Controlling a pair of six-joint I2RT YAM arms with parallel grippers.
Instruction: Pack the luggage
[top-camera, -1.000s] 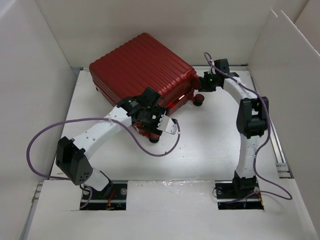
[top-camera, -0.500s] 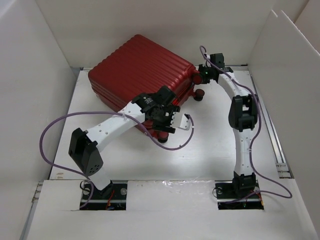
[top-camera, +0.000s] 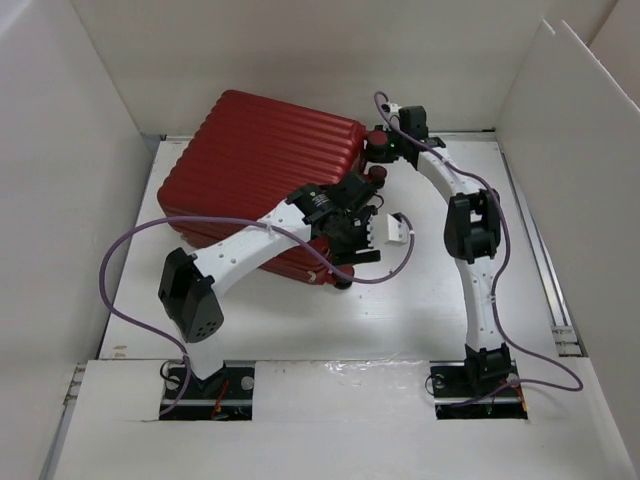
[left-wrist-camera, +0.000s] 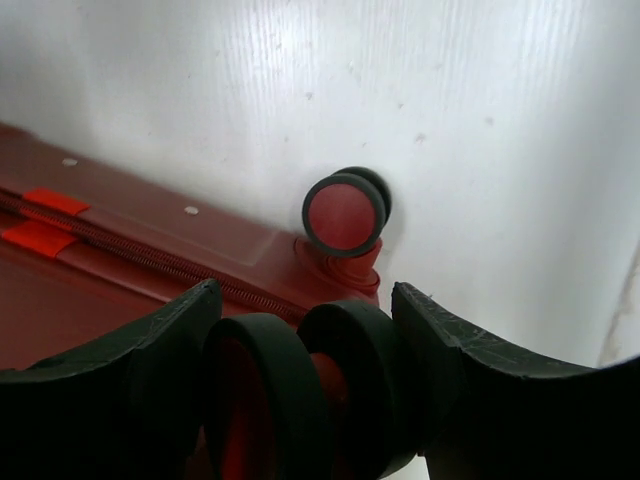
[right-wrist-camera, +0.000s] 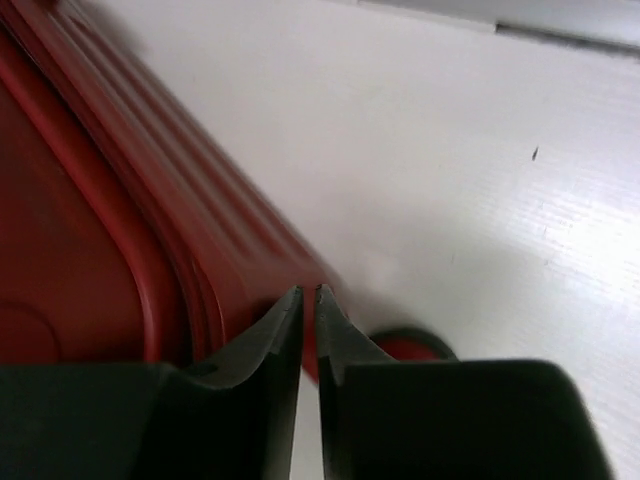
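The luggage (top-camera: 258, 165) is a closed dark red ribbed suitcase lying flat at the back of the table. My left gripper (top-camera: 352, 238) is at its near right corner. In the left wrist view, my left gripper (left-wrist-camera: 305, 335) is shut on a black twin wheel (left-wrist-camera: 300, 390). A second wheel (left-wrist-camera: 345, 213) and the zipper edge lie beyond. My right gripper (top-camera: 378, 150) is at the suitcase's back right corner. In the right wrist view it (right-wrist-camera: 308, 298) is shut and empty, its tips against the red shell (right-wrist-camera: 110, 240), with a wheel (right-wrist-camera: 410, 345) just behind.
White walls enclose the table on the left (top-camera: 60, 200), back and right (top-camera: 570, 150). Purple cables loop from both arms, and a white camera mount is fixed to the left gripper. A metal rail (top-camera: 555, 300) runs along the right edge.
The suitcase has swung and slid to the left. My left gripper has moved right with the wheel in it. My right gripper has moved left along the suitcase's back corner.
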